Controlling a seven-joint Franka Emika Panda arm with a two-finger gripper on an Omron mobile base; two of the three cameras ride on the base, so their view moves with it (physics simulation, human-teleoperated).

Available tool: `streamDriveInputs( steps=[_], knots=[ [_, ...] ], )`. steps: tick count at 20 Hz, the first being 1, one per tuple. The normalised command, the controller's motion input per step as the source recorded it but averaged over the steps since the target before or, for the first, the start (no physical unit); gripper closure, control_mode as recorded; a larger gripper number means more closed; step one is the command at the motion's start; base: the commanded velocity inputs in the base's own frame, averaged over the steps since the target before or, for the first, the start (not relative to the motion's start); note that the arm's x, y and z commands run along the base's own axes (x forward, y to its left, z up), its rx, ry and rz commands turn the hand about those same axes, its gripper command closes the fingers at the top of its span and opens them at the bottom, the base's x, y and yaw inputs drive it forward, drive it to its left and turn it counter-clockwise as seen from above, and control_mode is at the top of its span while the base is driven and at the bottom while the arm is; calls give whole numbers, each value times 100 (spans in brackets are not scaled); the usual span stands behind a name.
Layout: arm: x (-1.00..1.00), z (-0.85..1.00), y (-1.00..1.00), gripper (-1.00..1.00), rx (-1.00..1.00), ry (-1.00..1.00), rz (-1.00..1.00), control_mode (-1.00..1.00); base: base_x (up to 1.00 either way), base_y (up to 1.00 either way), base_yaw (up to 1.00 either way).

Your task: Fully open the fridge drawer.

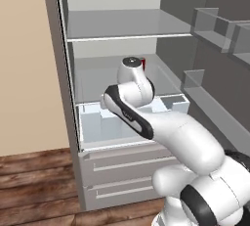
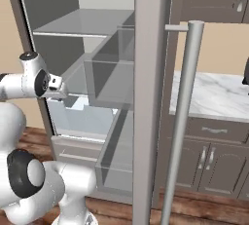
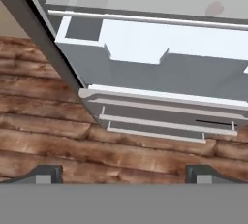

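Jaws spread wide, pinching nothing; gripper (image 3: 124, 172) hangs in front of the fridge drawer (image 3: 145, 48), short of its stepped front wall and not touching. The drawer sits low in the open fridge, under the glass shelf (image 1: 122, 27) and above the grey drawer fronts (image 1: 127, 164). My judgement: bring the fingertips level with one of the two notches, hook it squarely, then pull straight out to full travel.

The fridge (image 1: 68, 122) stands on a wood plank floor (image 1: 34, 181). Its pale fridge drawer (image 1: 97, 122) sits under a glass shelf (image 1: 122, 24), with grey drawer fronts (image 1: 122, 164) at 6 o'clock below.
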Motion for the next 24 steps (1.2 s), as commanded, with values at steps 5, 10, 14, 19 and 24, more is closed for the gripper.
streamDriveInputs(
  steps=[5, 10, 14, 19, 24],
  knots=[
    [78, -21, -52, -100, 1, 0, 0, -100, 0, 0, 0],
    [7, -28, -25, -100, -7, 6, -7, -100, 0, 0, 0],
    [14, -34, -31, -100, -4, 2, -8, -100, 0, 0, 0],
    [37, -2, -10, -100, 0, 0, -8, -100, 0, 0, 0],
    [41, -9, -4, -100, 0, 0, -9, -100, 0, 0, 0]
  ],
)
